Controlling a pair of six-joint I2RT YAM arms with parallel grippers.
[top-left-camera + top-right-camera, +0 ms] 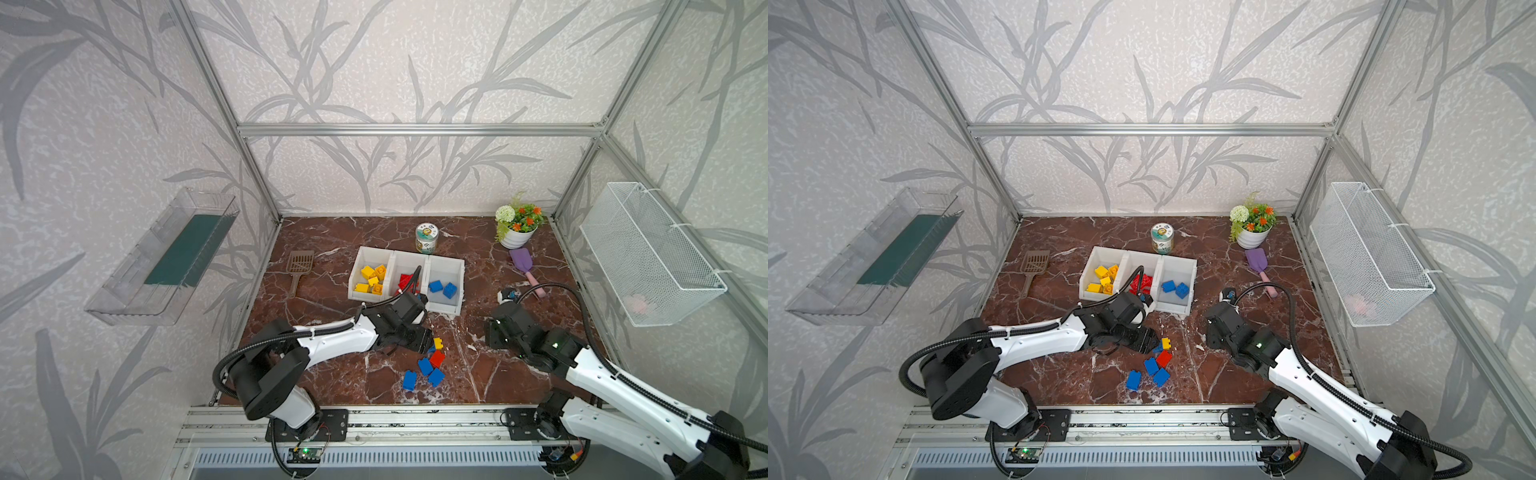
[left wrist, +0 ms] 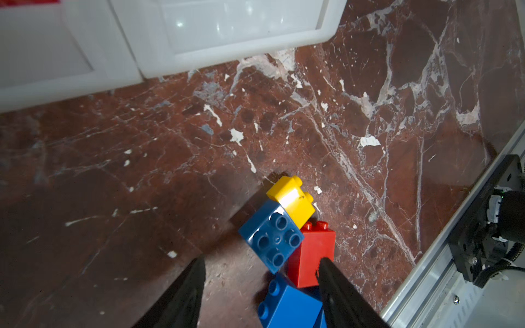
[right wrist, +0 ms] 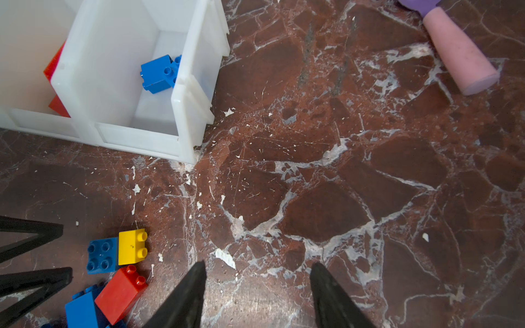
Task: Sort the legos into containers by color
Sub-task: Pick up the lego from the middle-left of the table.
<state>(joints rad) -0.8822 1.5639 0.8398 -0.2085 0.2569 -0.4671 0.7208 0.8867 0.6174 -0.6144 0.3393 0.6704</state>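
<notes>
Leaf-patterned grey walls [image 1: 415, 62], aluminium frame [image 1: 415, 129], red-brown marble tabletop [image 1: 332, 232]; soft, perhaps daylight.

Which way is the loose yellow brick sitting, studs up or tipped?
Tipped on its side. In both wrist views the yellow brick shows its studs pointing sideways along the table, not up.

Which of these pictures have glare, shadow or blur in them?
Left wrist view: bright glare spots on the front wall of the white bin and on the yellow brick, dark shadow across the table. Right wrist view: evenly lit, sharp. Both top views: even light, no strong glare.
</notes>
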